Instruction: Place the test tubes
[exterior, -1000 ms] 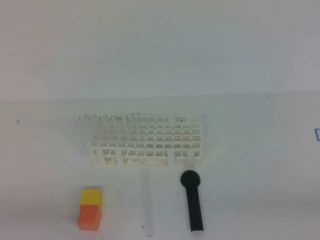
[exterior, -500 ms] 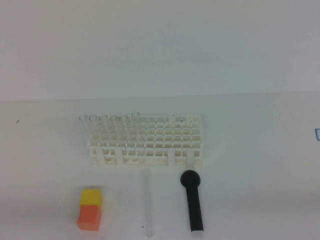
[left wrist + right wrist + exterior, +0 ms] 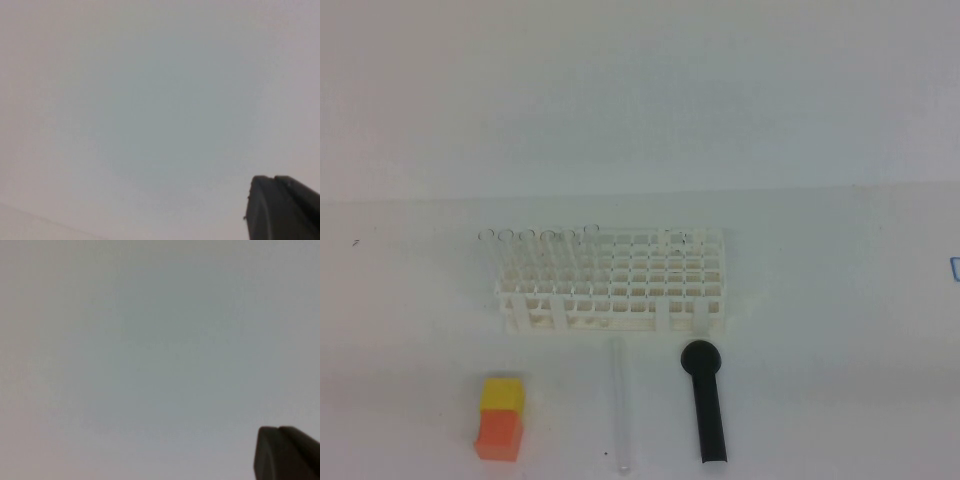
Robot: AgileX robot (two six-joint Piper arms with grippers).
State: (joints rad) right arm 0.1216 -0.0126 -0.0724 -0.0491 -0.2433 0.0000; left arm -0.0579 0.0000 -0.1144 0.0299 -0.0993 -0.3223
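1. The loose test tube has shifted slightly to the right since the earlier frames; the rack and both bystander objects lie exactly as they did a second ago, and no arm has entered the high view.
2. Task object: the loose test tube lies flat on the tabletop, just in front of the rack and apart from it. Its long axis runs near-to-far, with one end pointing at the rack's front wall.
3. Neighbours: a black tool lies parallel to the tube on its right, and an orange and yellow block sits well to its left (neither touches the tube).
4. Rack contents: several clear tubes already stand in the back-left holes; most other holes look vacant.
5. Left gripper: only a dark edge shows in its wrist view, against a bare pale surface; apart or together cannot be told.
6. Right gripper: likewise a dark edge over a blank surface, state not discernible.
7. Judgement: the tube lies near the midline, marginally to the robot's left, so the left arm is probably slightly nearer. A grasp across the tube's width suits its near-to-far axis.
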